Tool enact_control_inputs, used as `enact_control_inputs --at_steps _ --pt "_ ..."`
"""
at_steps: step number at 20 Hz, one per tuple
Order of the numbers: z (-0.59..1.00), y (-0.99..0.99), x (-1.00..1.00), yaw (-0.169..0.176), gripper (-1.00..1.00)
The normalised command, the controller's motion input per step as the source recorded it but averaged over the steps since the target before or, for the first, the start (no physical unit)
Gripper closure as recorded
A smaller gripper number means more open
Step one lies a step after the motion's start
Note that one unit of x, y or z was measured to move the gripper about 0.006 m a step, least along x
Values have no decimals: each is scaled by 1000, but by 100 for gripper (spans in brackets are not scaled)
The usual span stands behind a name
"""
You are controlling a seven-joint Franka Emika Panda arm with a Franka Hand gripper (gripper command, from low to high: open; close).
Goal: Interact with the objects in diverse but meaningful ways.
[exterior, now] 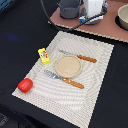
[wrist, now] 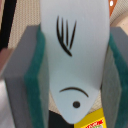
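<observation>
In our wrist view the gripper (wrist: 75,60) clamps a pale toy fish (wrist: 75,45) between green-padded fingers (wrist: 35,70), the yellow block (wrist: 92,120) lying just beyond the fish's tip.

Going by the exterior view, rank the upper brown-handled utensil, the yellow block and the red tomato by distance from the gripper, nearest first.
From the gripper, at the top of the exterior view:
1. Upper brown-handled utensil, on the far part of the mat.
2. Yellow block, at the mat's edge toward the view's left.
3. Red tomato, at the mat's near left corner.
</observation>
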Motion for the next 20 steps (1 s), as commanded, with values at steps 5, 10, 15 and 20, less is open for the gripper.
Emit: enact_control_inputs --at_steps 5,10,15,20 --pt "106 130 -335 70 100" --pt "332 472 -346 120 100" --pt "265 535 -478 113 100" --pt "255 469 -577 109 100"
